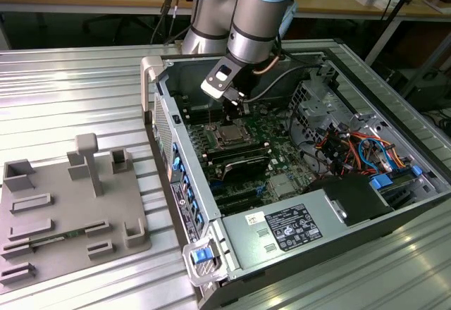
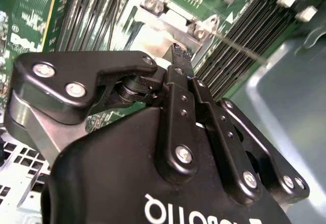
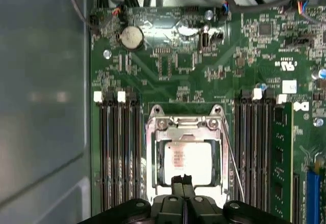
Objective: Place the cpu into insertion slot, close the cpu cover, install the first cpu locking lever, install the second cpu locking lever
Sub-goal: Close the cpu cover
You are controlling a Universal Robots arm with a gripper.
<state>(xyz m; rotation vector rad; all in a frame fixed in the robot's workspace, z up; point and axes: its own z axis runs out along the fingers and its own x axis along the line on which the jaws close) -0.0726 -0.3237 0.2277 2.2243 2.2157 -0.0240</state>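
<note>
Matte black hand, closed, over shiny metal cpu cover, flat silver-grey cpu.

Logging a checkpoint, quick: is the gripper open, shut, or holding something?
Gripper: shut, fingertips together above the cpu, nothing visibly held.

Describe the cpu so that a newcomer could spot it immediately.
Inside the open computer case, look at the green motherboard. Between two banks of long black memory slots lies the cpu: the one flat, pale square, framed by the shiny cpu cover.
</note>
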